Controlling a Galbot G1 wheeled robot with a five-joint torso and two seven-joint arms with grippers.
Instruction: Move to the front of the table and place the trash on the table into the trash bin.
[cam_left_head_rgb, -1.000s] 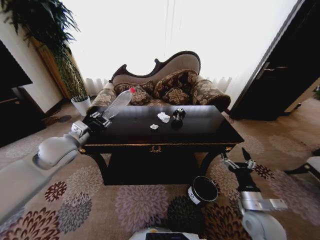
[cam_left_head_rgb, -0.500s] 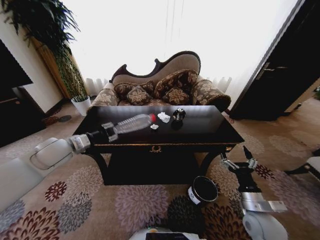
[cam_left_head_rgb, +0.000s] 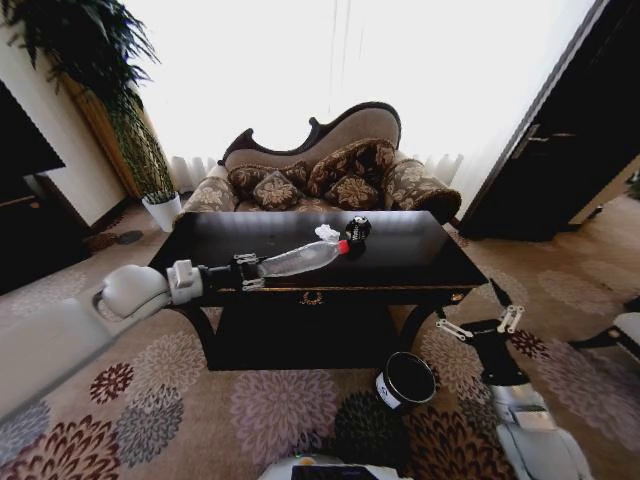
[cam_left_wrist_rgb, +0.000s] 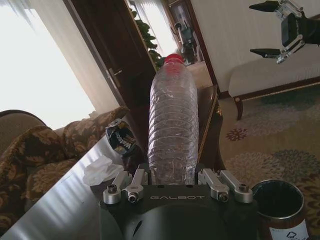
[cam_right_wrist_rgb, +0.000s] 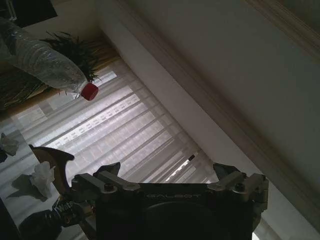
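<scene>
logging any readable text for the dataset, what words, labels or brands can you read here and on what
"GALBOT" on the left gripper housing, which holds the plastic bottle.
"GALBOT" on the right gripper housing.
White label on the trash bin: too small to read.
Print on the black wad: blurred, unreadable.

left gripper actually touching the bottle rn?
Touching. In the left wrist view the left gripper has its jaws closed against both sides of the bottle, which sticks straight out from them.
</scene>
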